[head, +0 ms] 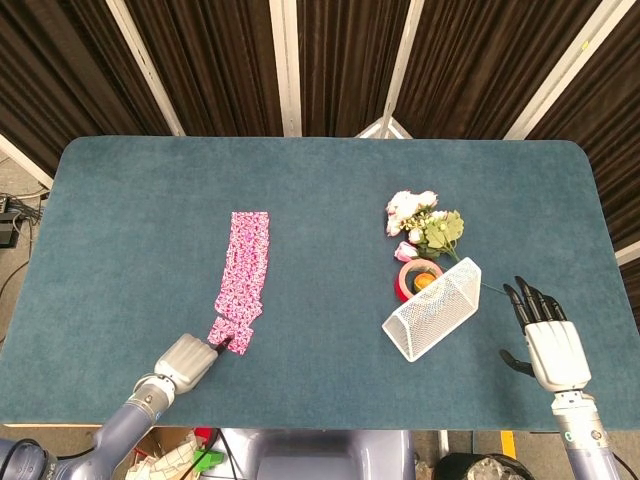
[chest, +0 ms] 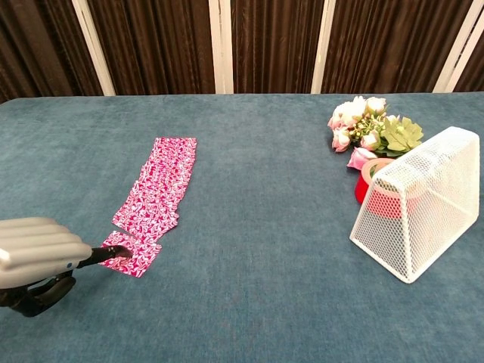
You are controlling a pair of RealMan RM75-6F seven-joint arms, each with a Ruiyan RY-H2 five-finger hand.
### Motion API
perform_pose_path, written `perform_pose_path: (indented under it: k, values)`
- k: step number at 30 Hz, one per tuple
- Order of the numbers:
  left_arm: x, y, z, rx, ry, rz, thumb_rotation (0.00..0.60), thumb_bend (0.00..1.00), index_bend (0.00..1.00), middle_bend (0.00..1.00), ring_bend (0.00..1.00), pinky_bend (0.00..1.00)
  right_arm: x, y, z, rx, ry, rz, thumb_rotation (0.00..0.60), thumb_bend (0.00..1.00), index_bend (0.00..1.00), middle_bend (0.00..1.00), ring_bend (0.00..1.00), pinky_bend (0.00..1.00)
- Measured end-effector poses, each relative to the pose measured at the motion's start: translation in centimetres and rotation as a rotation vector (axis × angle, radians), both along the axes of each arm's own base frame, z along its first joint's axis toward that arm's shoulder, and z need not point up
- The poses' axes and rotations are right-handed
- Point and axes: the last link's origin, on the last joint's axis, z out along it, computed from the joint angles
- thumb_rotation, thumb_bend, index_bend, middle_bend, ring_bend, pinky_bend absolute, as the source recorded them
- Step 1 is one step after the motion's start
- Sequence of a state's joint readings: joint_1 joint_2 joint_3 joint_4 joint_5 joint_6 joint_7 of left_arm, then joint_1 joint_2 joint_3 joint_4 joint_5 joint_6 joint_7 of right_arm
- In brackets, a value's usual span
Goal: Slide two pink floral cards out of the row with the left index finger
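The left hand (chest: 38, 253) lies low over the near edge of the table (head: 120, 230), its fingers curled in except one dark finger stretched forward, the tip pressing on the nearest pink card (chest: 131, 252). It holds nothing; the outstretched finger works as a pusher, which suits a flat card that cannot easily be pinched off felt. That card still touches the row of pink cards (chest: 162, 181) at one corner, with a narrow strip of blue cloth showing between them in the chest view, and it lies a little skewed from the row's line. From this, one card looks to be still on its way out and a second is yet to be drawn. The row runs away from the robot, its cards overlapping, so the near end is the natural place to peel cards off one by one. Whether the fingertip bears on the card's edge or its middle is hard to tell.

The right hand (head: 545, 335) rests at the far right, fingers spread and empty, well clear of the work. A white mesh basket (chest: 420, 212) lies on its side near it, with a roll of red tape (chest: 370, 181) and artificial flowers (chest: 367, 125) just behind.
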State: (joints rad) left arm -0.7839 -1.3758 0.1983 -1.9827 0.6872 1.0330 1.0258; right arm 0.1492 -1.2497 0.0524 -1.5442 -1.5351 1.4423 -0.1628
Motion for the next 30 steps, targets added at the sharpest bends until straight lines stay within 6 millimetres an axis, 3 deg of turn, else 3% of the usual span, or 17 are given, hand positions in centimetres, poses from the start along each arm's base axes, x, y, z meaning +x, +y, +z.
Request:
perform_pose_path:
  k: [30]
  values:
    - [-0.8, -3.4, 3.1, -0.159, -0.052, 0.111, 0.6, 1.0, 0.02, 0.81, 0.75, 0.67, 0.1, -0.1, -0.4, 0.008, 0.006, 0.0, 0.6, 0.18, 0.0, 0.0, 0.13, 0.18]
